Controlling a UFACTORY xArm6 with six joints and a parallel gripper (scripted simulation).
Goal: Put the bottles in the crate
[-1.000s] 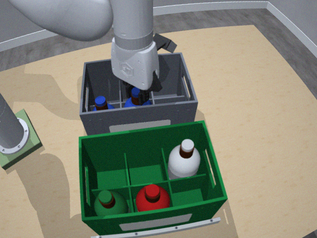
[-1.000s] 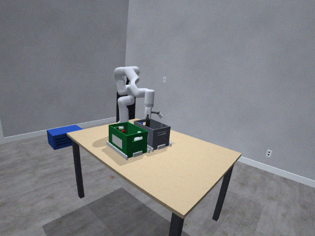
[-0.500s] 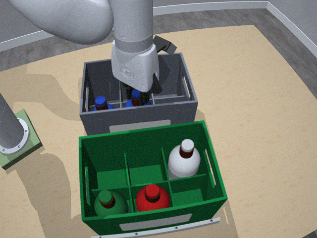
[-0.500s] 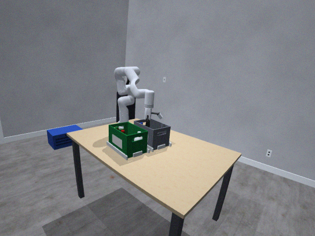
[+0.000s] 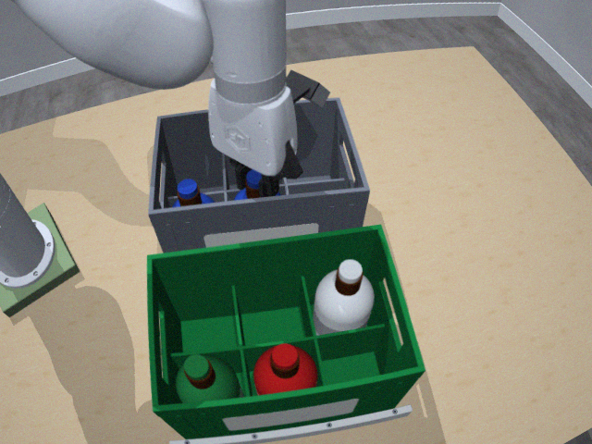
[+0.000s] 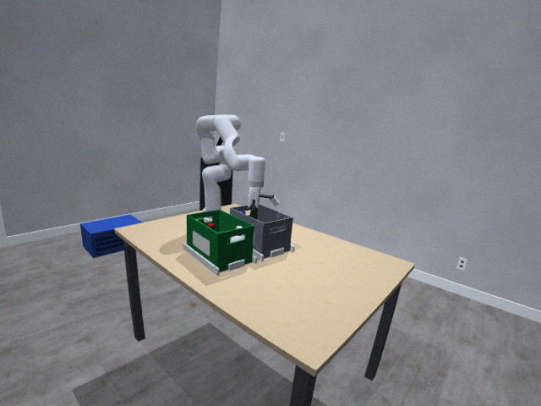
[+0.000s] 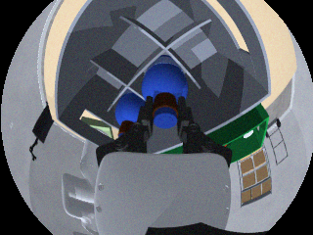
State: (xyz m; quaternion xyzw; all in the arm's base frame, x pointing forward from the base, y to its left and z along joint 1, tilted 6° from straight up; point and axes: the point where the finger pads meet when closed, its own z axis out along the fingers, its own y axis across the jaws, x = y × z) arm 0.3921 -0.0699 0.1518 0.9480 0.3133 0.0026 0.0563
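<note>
1. Lining a wooden table (image 5: pixel 487 229) (image 6: pixel 314 288), a green crate (image 5: pixel 181 291) (image 6: pixel 236 253) (image 7: pixel 254 123) and a gray crate (image 5: pixel 258 210) (image 6: pixel 277 238) (image 7: pixel 268 93) sit level, side by side, with pale rails (image 5: pixel 296 431) (image 6: pixel 200 258) at their feet. A blue box (image 6: pixel 109 223) rests on the floor beyond.

2. Crowding the pincer are the gray crate's high walls, its thin dividers and a neighboring blue bottle (image 5: pixel 187 189) (image 7: pixel 129 109), in the next compartment toward the arm's base.

3. Five bottles are visible. Two blue ones stand in the gray crate. Three occupy the green crate: one white bottle (image 5: pixel 344 301) (image 6: pixel 237 238), one red bottle (image 5: pixel 285 375) (image 6: pixel 210 225) and one green bottle (image 5: pixel 207 382), leaving three of its six compartments unoccupied.

4. Reaching below the gray crate's rim, the gripper (image 5: pixel 255 182) (image 6: pixel 253 210) (image 7: pixel 165 105) is partly closed, its two dark fingers clasping the brown neck of the gripped blue bottle (image 5: pixel 254 178) (image 7: pixel 164 84). That bottle is upright inside the gray crate, its cap between the fingers.

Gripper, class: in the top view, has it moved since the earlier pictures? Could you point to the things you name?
Yes. The gripper (image 5: pixel 256 183) (image 6: pixel 253 213) (image 7: pixel 165 105) has moved slightly down, its white housing now nearer the near rim of the grey crate (image 5: pixel 186 230) (image 6: pixel 277 239) (image 7: pixel 78 54).
</note>
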